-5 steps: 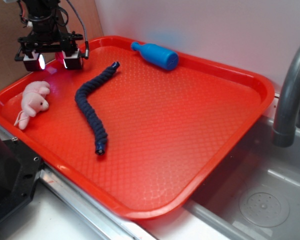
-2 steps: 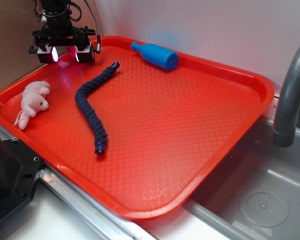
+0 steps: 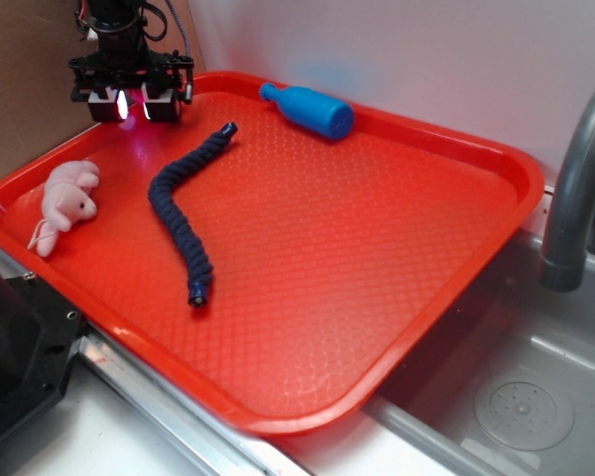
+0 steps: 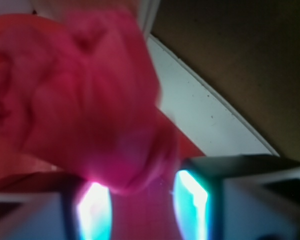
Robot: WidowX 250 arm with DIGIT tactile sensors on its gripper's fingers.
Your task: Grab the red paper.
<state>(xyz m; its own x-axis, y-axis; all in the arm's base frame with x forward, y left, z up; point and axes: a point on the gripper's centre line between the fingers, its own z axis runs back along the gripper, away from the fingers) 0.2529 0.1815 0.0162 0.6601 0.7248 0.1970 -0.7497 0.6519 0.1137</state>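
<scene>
One gripper [image 3: 132, 103] is hanging above the tray [image 3: 397, 297] at about 10 o'clock of its floor, close to the far-left rim. Its two lit pads are standing a narrow gap apart, and the wrist view is showing the red paper [image 4: 85, 100] bulging between them and filling most of that frame, blurred; it is looking pinched there, so the hand is holding the paper. From the exterior view the ball is reading only as a reddish glow between the pads.

Paper is looking crumpled and lumpy: likely very light, soft, crushable, not slippery. Best hold is probably across the thickest fold, squeezing gently.

Pink plush toy [image 3: 67, 201] is lying at 9 o'clock, blue rope [image 3: 183, 213] mid-left, blue bottle [image 3: 312, 109] at 12 o'clock.
</scene>
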